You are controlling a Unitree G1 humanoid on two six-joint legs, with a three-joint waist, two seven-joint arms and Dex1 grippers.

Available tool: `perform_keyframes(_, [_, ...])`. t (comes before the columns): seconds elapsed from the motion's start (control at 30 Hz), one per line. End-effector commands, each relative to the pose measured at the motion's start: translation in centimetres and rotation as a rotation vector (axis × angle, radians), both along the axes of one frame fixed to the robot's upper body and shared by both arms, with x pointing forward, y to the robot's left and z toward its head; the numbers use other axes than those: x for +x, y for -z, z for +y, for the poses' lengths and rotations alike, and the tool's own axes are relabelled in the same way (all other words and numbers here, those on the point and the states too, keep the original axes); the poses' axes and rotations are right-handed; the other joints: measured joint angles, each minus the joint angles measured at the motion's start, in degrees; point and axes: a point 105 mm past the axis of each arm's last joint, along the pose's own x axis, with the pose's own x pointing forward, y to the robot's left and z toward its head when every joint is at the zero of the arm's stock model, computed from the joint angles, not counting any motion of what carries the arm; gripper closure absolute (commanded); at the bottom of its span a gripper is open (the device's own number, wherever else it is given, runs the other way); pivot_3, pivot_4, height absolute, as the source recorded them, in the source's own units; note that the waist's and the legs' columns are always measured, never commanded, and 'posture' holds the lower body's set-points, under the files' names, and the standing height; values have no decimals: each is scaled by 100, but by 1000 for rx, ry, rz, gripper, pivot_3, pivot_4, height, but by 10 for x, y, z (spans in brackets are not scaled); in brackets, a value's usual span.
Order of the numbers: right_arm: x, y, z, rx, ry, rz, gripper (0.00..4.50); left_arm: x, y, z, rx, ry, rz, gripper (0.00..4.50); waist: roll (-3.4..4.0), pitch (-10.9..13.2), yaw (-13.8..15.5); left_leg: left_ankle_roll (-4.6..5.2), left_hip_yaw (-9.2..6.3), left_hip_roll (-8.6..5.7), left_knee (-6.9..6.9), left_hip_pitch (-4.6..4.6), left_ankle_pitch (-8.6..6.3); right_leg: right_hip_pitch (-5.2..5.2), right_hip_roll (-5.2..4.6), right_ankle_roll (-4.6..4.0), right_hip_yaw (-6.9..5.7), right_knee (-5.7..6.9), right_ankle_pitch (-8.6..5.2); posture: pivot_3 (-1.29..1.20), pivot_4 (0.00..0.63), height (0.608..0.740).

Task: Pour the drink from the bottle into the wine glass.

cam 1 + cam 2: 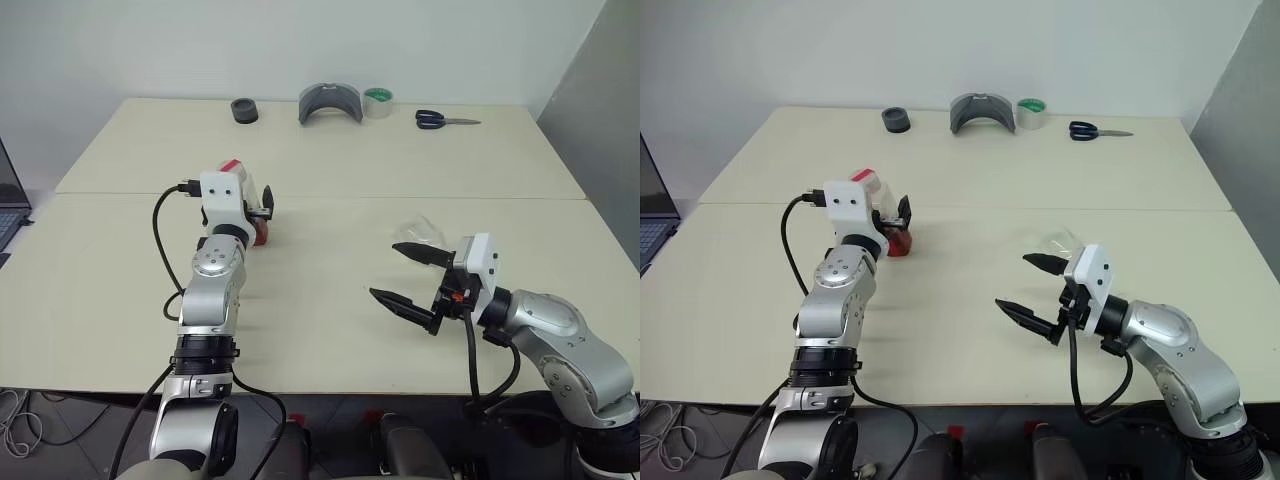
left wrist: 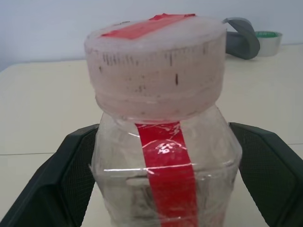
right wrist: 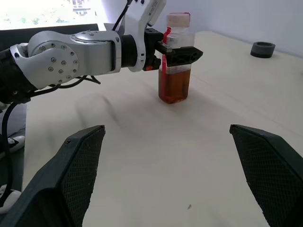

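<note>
Two black fingers of the left claw stand apart around the upright small clear plastic bottle with a whitish cap on the table, apparently not yet squeezing it, while the right claw waits open, well apart.

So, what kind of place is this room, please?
Probably a lab or workshop, not a home: two plain cream tables pushed together against a bare white wall, with scissors, a roll of tape and a laptop's edge lying about.
</note>
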Motion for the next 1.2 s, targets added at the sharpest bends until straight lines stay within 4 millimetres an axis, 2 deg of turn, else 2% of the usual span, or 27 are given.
perform_keyframes(0.03, [-2,-6,2,8,-20,-16,0,-1,-25,0,13,-1,-85,201,0,0,0,0,0,0,0,0,0,0,0,0,0,0,0,0,150,740])
perform_keyframes(0.1, [-1,-6,1,7,-19,-16,0,0,-26,1,12,-3,-88,598,0,0,0,0,0,0,0,0,0,0,0,0,0,0,0,0,150,740])
perform_keyframes(0.27, [-1,-6,1,4,-20,-17,0,0,-29,2,7,1,-99,2140,0,0,-1,0,1,0,0,0,0,0,0,0,0,0,0,0,150,740])
perform_keyframes(0.33, [-1,-6,1,4,-20,-17,0,0,-30,1,8,5,-102,2448,-1,0,0,0,0,0,0,-1,0,-1,0,0,-1,0,0,0,150,740])
perform_keyframes(0.5, [-2,-7,2,3,-20,-23,0,-4,-27,-5,-10,41,-106,2449,-1,1,0,0,0,0,0,-1,0,-1,0,0,0,0,0,0,150,740])
perform_keyframes(0.6, [-3,-12,0,8,-12,-35,0,-7,-27,-19,-45,138,-117,2451,-1,1,2,-1,0,0,0,-1,0,-1,0,0,0,0,0,0,150,740])
perform_keyframes(0.73, [-2,-22,-9,22,22,-33,0,-17,-23,-62,-60,456,-84,2462,-1,1,11,-1,0,-1,1,-4,1,-1,-2,0,0,-1,0,0,150,740])
perform_keyframes(0.83, [-2,-30,-12,42,42,-19,0,-31,-16,-90,20,697,-41,2502,-2,1,16,-2,0,-7,2,-6,1,-1,-3,0,-1,-2,0,0,150,740])
perform_keyframes(0.97, [2,-50,-4,100,75,-47,0,-47,-11,-113,114,949,-11,2514,-1,1,-10,0,2,-2,-1,-2,0,-2,0,0,1,0,0,0,150,740])
perform_keyframes(1.2, [13,-63,20,87,88,-78,0,-66,-13,-140,164,1280,29,2542,0,1,-19,1,2,-1,-1,-7,0,-6,5,-1,0,-1,0,0,150,740])
